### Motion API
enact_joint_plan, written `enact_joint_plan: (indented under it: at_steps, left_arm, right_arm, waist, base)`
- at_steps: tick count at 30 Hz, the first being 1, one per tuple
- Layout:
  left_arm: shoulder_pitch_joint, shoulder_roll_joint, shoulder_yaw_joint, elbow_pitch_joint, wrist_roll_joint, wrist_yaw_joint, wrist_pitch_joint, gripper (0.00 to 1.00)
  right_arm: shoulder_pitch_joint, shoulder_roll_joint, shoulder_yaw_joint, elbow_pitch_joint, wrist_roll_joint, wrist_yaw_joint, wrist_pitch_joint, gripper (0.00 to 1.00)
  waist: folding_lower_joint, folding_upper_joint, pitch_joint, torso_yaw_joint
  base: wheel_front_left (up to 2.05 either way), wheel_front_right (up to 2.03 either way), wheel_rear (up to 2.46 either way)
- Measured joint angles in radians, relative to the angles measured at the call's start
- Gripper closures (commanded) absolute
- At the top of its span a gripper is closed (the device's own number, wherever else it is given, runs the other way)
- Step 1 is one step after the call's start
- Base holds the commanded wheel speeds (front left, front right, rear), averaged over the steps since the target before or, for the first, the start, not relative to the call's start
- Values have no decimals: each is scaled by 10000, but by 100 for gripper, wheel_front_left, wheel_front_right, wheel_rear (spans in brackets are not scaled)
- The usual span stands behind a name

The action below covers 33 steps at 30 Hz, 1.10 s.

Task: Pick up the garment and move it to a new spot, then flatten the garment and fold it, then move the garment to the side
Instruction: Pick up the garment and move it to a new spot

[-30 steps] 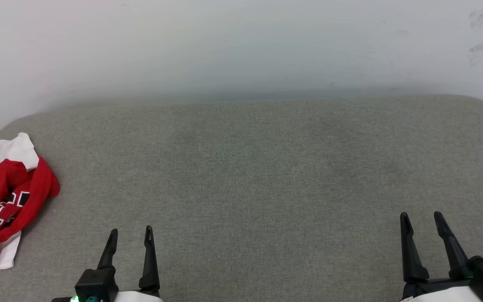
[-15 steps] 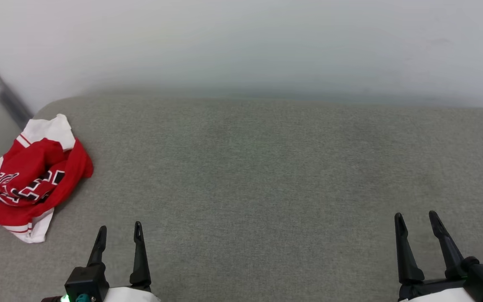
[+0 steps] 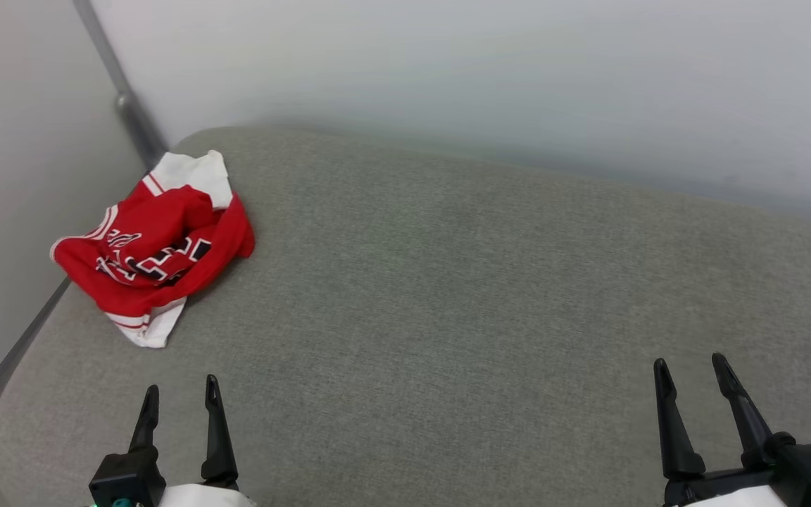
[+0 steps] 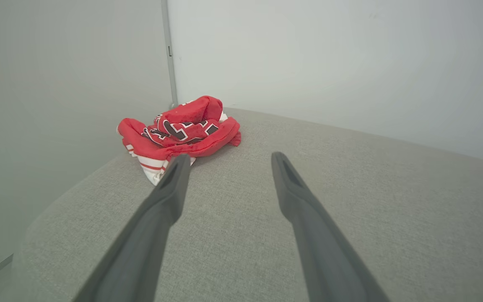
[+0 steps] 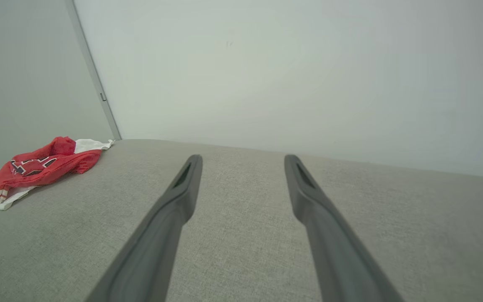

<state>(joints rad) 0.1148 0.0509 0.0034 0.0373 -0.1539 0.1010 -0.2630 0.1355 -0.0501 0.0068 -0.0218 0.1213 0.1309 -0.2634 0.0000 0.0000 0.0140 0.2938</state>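
Head view: the garment lies crumpled at the far left corner of the cushion. The left gripper and right gripper hover with fingers apart, empty. Left wrist view: garment ahead, near. Right wrist view: garment at far left, well apart.

A grey fabric bench with rounded corners stands before a plain pale wall. A second pale wall stands left of the bench, a grey strip running up their corner.

Bare room: white walls, grey padded surface
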Motion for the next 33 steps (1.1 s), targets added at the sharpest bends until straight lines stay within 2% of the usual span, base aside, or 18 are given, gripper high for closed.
enact_joint_plan:
  at_steps: [10, 17, 25, 29, 33]
  left_arm:
    - [57, 0, 219, -63, -286, 178, 0, 0]
    - [107, 0, 389, -52, -311, 121, 0, 0]
    - [155, -2, 596, 176, -274, 115, 0, 0]
    - [-423, -10, 970, 341, -270, -290, 0, 0]
    - [-1371, 117, 1785, 742, -188, -608, 0, 0]
  right_arm:
    - [143, 0, 107, -54, -180, 0, 0, 0]
    - [168, 2, 138, -73, -247, 0, 0, 0]
    - [165, 2, 247, -71, -261, 0, 0, 0]
    - [151, 0, 142, -117, -393, 0, 0, 0]
    - [53, 2, 77, -199, -654, 0, 0, 0]
  waist:
    - [0, 0, -43, 1247]
    - [0, 0, -54, 1798]
    - [0, 0, -9, 1781]
    - [0, 0, 165, 1649]
    - [0, 0, 471, 1501]
  base:
    - [0, 0, 0]
    - [0, 0, 0]
    - [0, 0, 0]
    - [0, 0, 0]
    - [0, 0, 0]
